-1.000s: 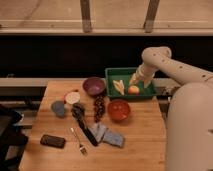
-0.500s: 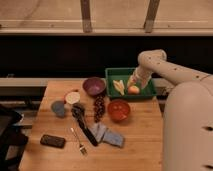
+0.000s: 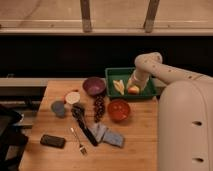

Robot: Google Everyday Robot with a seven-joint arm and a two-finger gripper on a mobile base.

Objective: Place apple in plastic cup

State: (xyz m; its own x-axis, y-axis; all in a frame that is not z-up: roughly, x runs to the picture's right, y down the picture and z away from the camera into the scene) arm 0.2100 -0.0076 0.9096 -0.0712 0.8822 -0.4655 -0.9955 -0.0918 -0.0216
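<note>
The apple (image 3: pixel 133 90), small and orange-yellow, lies in the green tray (image 3: pixel 113 74) at the back right of the table. My gripper (image 3: pixel 134 83) hangs on the white arm right above the apple, nearly touching its top, jaws open. The plastic cup (image 3: pixel 58 107), squat and grey-blue, stands far off at the table's left side, upright with nothing seen in it.
Pale banana pieces (image 3: pixel 118 86) share the tray. A purple bowl (image 3: pixel 94 85), a red-rimmed cream round thing (image 3: pixel 73 97), dark grapes (image 3: pixel 99 107) and a red bowl (image 3: pixel 119 109) lie between tray and cup. Nearer the front are a black utensil (image 3: pixel 83 124), fork (image 3: pixel 77 140), blue cloth (image 3: pixel 108 135) and dark slab (image 3: pixel 52 141).
The gripper has come down a little onto the apple in the tray. Nothing else on the table has moved.
</note>
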